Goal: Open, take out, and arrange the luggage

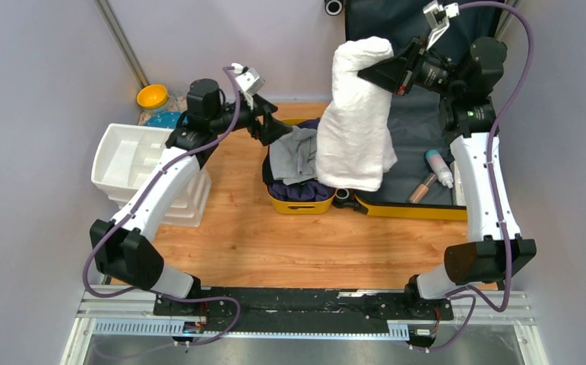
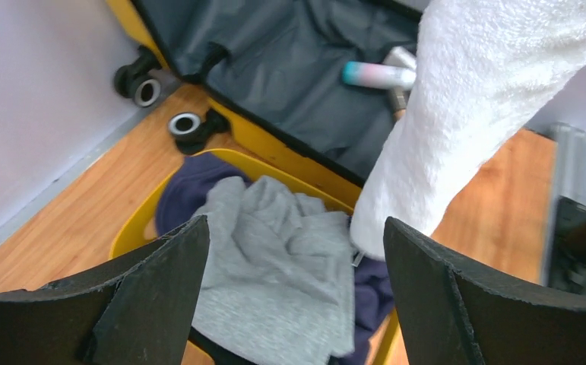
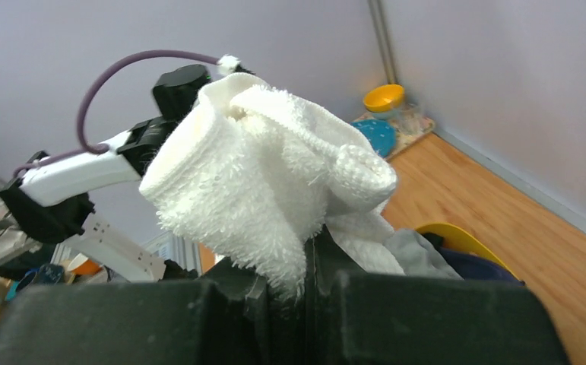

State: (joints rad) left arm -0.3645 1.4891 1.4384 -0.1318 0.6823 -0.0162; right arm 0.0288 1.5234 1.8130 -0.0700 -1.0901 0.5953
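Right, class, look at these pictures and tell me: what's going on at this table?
The right gripper is shut on a white towel and holds it up above the open yellow luggage. The towel's lower end hangs near the small yellow tub. The left gripper hovers open over that tub, which holds a grey garment on dark clothing. A bottle and a tube lie on the luggage lining.

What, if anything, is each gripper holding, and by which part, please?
The right gripper pinches the white towel by a bunched upper fold; the left gripper is open, holding nothing.
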